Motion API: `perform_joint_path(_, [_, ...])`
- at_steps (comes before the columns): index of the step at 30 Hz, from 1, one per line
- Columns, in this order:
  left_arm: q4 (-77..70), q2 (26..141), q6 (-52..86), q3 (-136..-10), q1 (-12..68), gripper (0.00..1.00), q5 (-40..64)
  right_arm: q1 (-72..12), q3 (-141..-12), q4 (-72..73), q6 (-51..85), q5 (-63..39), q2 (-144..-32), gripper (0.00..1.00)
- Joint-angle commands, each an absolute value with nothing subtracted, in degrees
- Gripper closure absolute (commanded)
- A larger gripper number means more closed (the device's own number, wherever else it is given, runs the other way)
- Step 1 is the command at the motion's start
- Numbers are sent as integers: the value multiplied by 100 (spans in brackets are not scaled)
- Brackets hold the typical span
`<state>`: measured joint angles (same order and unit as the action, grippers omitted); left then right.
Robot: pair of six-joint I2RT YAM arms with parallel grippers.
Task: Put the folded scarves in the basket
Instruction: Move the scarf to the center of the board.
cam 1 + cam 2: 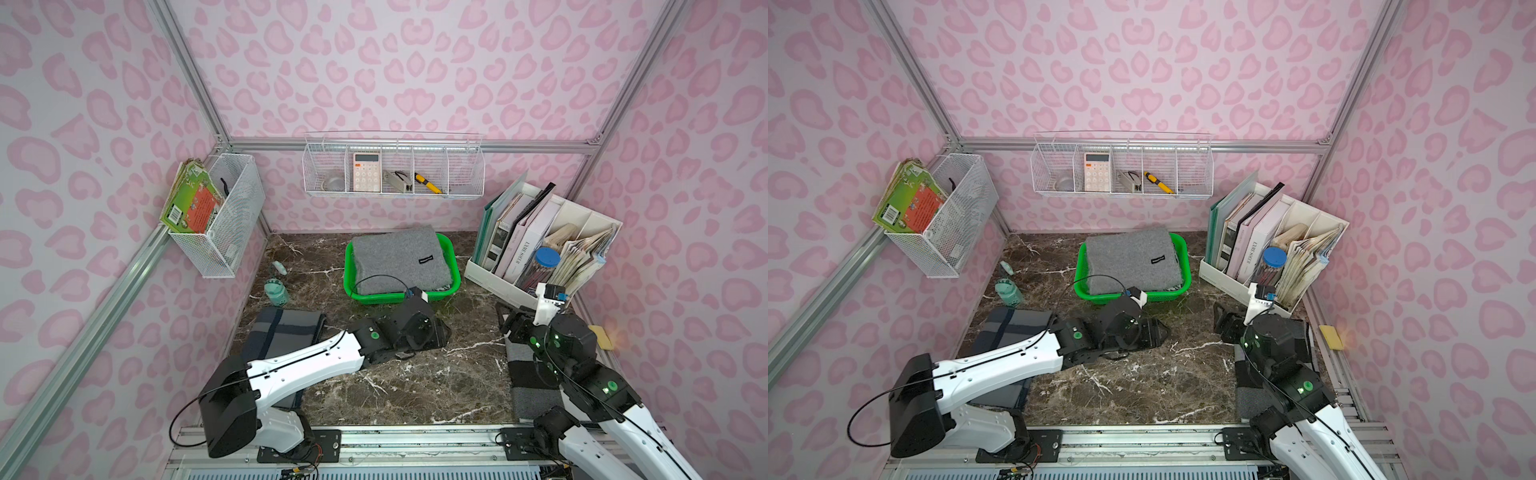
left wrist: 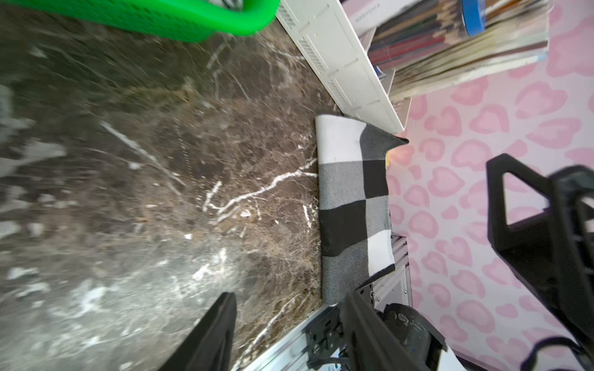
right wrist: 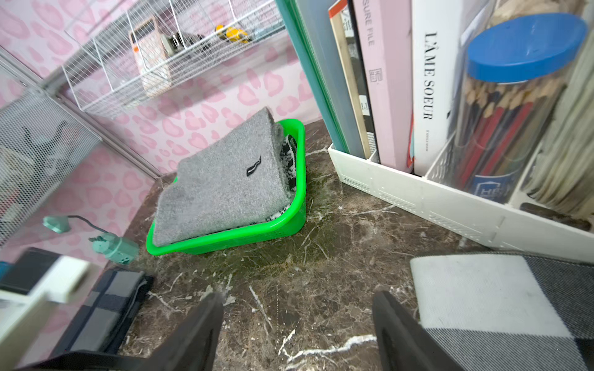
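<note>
A green basket (image 1: 349, 270) sits in the middle of both top views, at the back of the brown stone bench (image 1: 415, 374). A gray scarf (image 1: 399, 259) lies folded inside it. The scarf fills almost the whole basket. It lies slanted, with its far end higher than the rim. It has a small black tag (image 1: 426, 260). A black and white cloth (image 3: 289, 154) peeks out from under it.

The left arm (image 1: 303, 365) reaches in from the lower left of the frame. The left jaws sit just below the basket in the picture, close to its front rim. They are spread apart, with only bare bench between them. They hold nothing.

The right arm (image 1: 582, 345) comes in from the lower right. The right jaws are spread wide too, and they are empty. One of their fingers (image 3: 395, 334) is just beside a checked scarf (image 1: 528, 401) in the picture. This scarf is black, white and gray, and it lies flat at the right side of the frame. The finger does not touch it.

A dark blue and gray scarf (image 1: 286, 328) lies folded at the left, partly under the left arm. A small mint green gadget (image 1: 276, 291) stands just above it in the frame. A white book holder (image 1: 494, 282) stands to the right of the basket. It holds books and a jar with a blue lid (image 1: 546, 257), full of pencils.
</note>
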<state>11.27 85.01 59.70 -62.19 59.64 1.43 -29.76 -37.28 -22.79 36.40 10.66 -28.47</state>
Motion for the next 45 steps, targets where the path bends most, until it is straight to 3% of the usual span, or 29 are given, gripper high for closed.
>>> perform_joint_path(1, [568, 9294, 6378, -6706, 6290, 44, 176, -2982, -3798, -2866, 4012, 1112, -2437, 24])
perform_joint_path(10, [237, 11430, 6887, -8010, 6798, 46, 1105, -2980, -3911, -3456, 4192, 1094, -1821, 23])
perform_joint_path(24, [-150, 13045, 7554, -9032, 7207, 49, 1727, -2986, -3781, -3603, 4329, 1008, -1469, 22])
perform_joint_path(28, [-97, 13054, 7606, -8962, 7204, 52, 1641, -2980, -3786, -3595, 4333, 1017, -1418, 22])
perform_joint_path(30, [-136, 13044, 7620, -8930, 7208, 62, 1630, -2981, -3768, -3587, 4333, 1011, -1430, 22])
perform_joint_path(33, [-196, 13021, 7595, -8922, 7199, 94, 1665, -2986, -3729, -3579, 4337, 994, -1459, 22])
perform_joint_path(34, [-160, 12976, 7557, -8893, 7191, 100, 1620, -2984, -3718, -3569, 4333, 985, -1479, 22])
perform_joint_path(39, [-126, 12269, 7313, -8019, 6956, 100, 1307, -2982, -3643, -3469, 4318, 868, -1583, 22])
perform_joint_path(43, [604, 10986, 7051, -6845, 6682, 100, 561, -2986, -3495, -3301, 4322, 703, -1768, 22])
perform_joint_path(44, [965, 10609, 6950, -6618, 6605, 99, 342, -2987, -3432, -3213, 4327, 642, -1822, 22])
perform_joint_path(45, [1350, 10297, 6875, -6420, 6542, 90, 135, -2982, -3377, -3126, 4337, 581, -1880, 22])
